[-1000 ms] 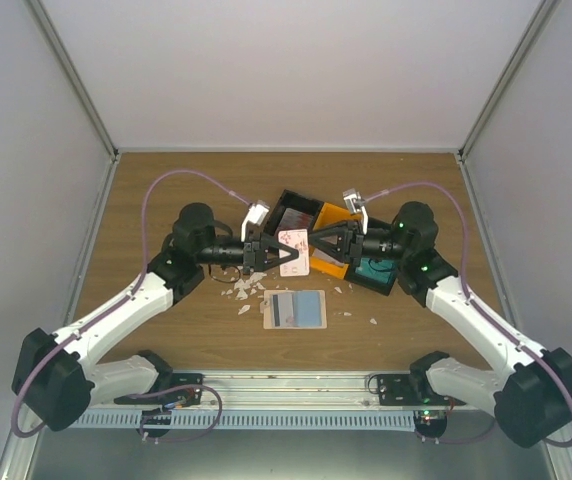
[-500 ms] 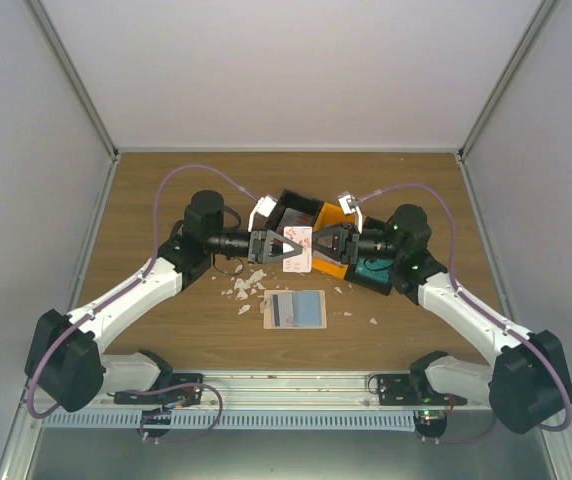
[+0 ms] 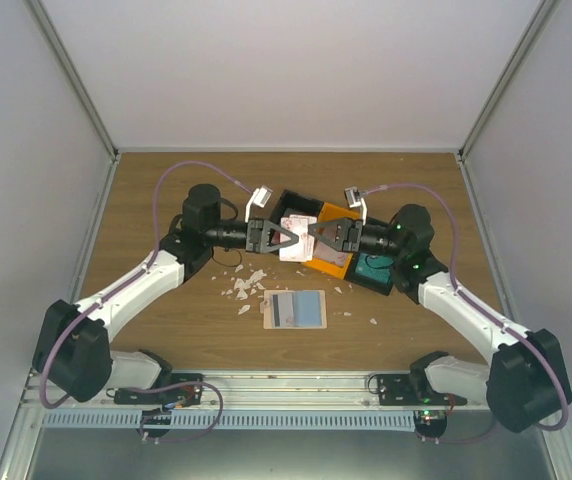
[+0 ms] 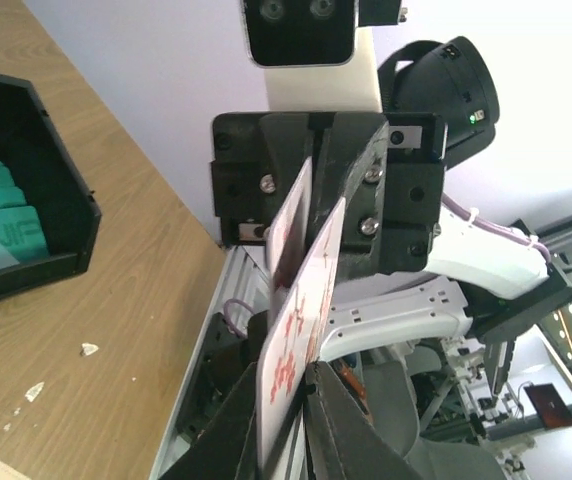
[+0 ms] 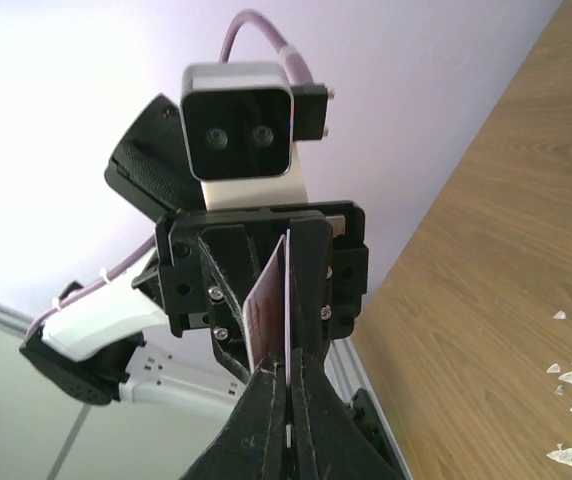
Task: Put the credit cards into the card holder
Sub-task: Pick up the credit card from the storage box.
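Two white credit cards with red marks (image 3: 297, 250) hang in the air between my two grippers, above the bins. My left gripper (image 3: 289, 243) is slightly open at their left edges and my right gripper (image 3: 310, 240) is shut on their right edges. In the left wrist view the cards run edge-on from my left gripper (image 4: 284, 378) to the right gripper, and look like two thin sheets splayed apart. The right wrist view shows the same cards (image 5: 266, 305) in my right gripper (image 5: 286, 372). A flat beige card holder (image 3: 271, 310) lies on the table with a light blue card (image 3: 309, 309) on it.
A black bin (image 3: 296, 208), an orange bin (image 3: 334, 250) and a black bin with teal items (image 3: 374, 270) sit under and behind the grippers; the teal-filled bin also shows in the left wrist view (image 4: 16, 230). Small white scraps (image 3: 246, 288) lie left of the holder.
The left gripper has moved towards the back and turned at the wrist. The cards and right gripper have shifted slightly towards the back. The left gripper has opened slightly and the right gripper has closed on the cards.
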Robot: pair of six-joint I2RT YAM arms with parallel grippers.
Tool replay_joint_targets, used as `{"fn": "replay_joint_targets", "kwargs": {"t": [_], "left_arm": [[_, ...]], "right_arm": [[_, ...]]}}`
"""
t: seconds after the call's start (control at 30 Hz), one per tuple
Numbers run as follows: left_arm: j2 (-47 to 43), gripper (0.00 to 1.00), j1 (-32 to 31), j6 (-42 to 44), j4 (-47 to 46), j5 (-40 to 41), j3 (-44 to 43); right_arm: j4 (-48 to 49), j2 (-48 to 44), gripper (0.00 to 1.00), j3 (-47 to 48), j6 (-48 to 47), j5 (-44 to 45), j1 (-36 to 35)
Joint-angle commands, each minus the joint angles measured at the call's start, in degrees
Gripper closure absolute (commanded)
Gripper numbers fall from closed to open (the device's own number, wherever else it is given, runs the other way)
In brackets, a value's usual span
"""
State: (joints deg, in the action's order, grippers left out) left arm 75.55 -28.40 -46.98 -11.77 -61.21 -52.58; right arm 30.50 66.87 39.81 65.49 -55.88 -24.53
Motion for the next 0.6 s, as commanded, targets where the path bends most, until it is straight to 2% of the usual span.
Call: {"fn": "replay_joint_targets", "kwargs": {"t": [0.0,0.27,0.4,0.57], "left_arm": [[1.68,0.88,2.12,-1.12,-0.45,1.03,1.86],[0.93,0.94,4.22,-0.44,-0.23,0.39,4.79],[-1.21,1.00,5.39,3.40,4.71,2.28,6.82],[-5.58,1.00,5.83,10.09,15.44,10.51,10.19]], "right_arm": [[-0.33,-1.04,1.00,2.34,3.42,-0.11,2.61],[-6.97,-1.95,1.00,2.11,0.40,-0.39,8.11],[-19.10,-3.89,0.99,4.32,-9.18,1.20,11.93],[-33.75,-3.74,1.00,5.84,-22.15,2.50,13.12]]}}
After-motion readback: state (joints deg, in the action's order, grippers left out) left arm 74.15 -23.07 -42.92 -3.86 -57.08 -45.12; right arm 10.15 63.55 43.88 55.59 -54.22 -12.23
